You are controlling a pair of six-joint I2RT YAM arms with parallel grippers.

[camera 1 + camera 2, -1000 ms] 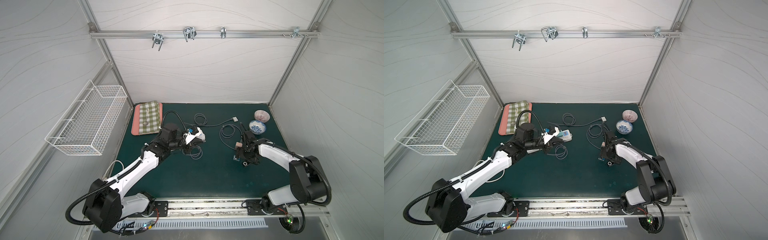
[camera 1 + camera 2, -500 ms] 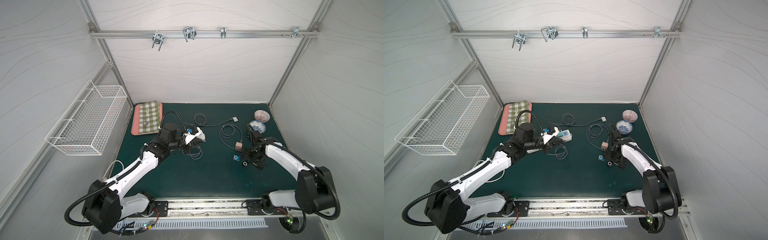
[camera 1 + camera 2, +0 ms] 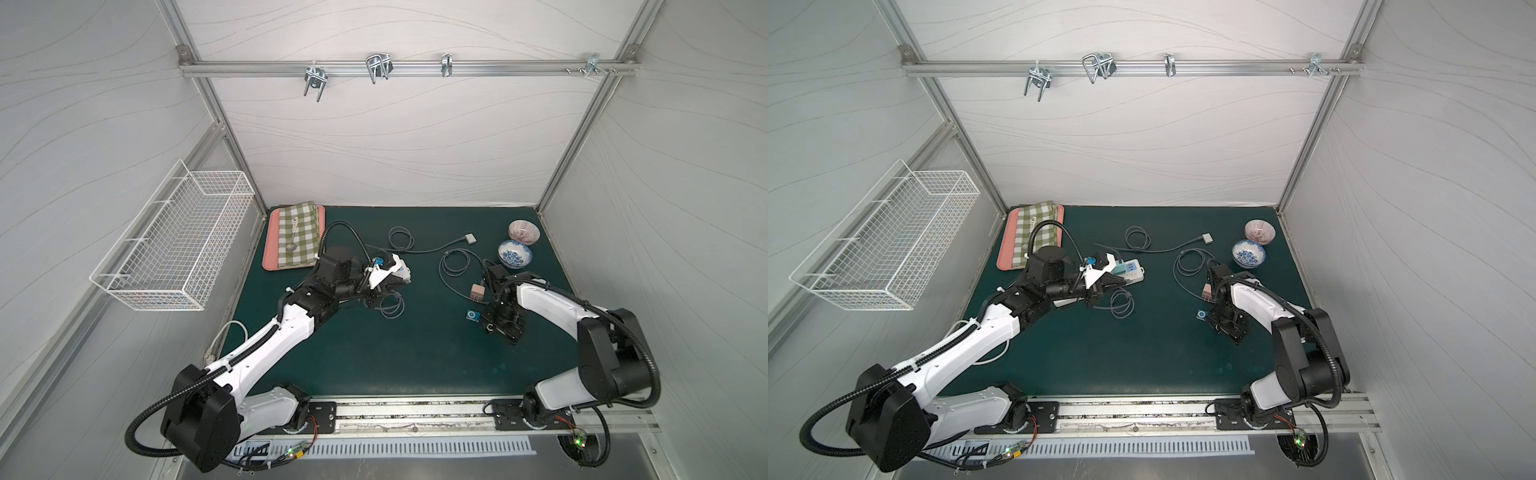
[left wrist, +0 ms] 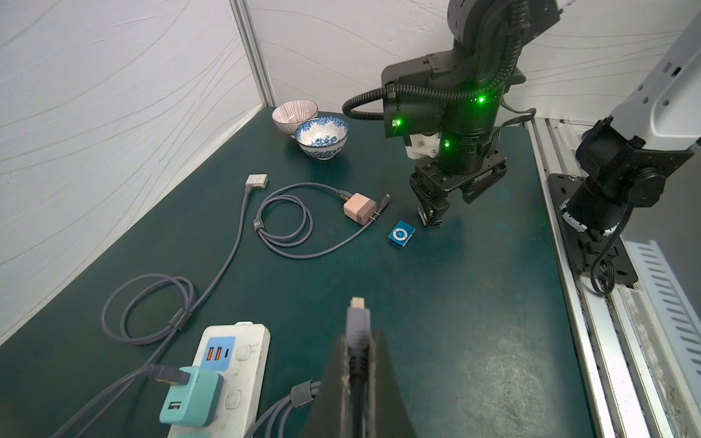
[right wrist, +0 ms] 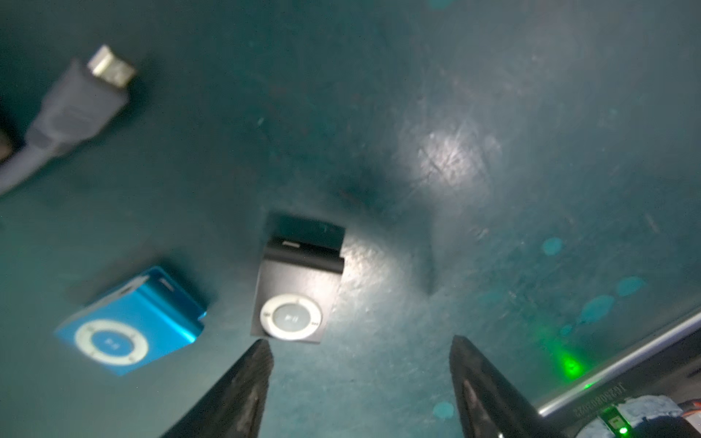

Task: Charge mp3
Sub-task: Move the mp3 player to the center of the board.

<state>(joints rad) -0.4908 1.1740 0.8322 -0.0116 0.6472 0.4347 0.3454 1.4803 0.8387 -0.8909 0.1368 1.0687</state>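
While the left claw [image 4: 358, 338] pinches the grey cable plug [image 4: 357, 316], the right claw [image 5: 360, 343] hangs spread just beside the black mp3 [image 5: 294, 299] lying on the table [image 5: 493, 151], blue mp3 [image 5: 129, 322] alongside. Picking up looks in hand; next: centre, descend, close.

Scuffed, dull-sheened green mat [image 5: 493, 151] — satiny metal blue mp3 player [image 5: 129, 322], matt black mp3 player [image 5: 296, 299] — glossy glazed blue-patterned bowl [image 4: 321, 136].

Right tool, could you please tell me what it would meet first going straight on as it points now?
Probably the black mp3 player, lying just ahead of the open right tool but offset toward one finger; the rest of its line ends on the green mat. Depth is unclear.
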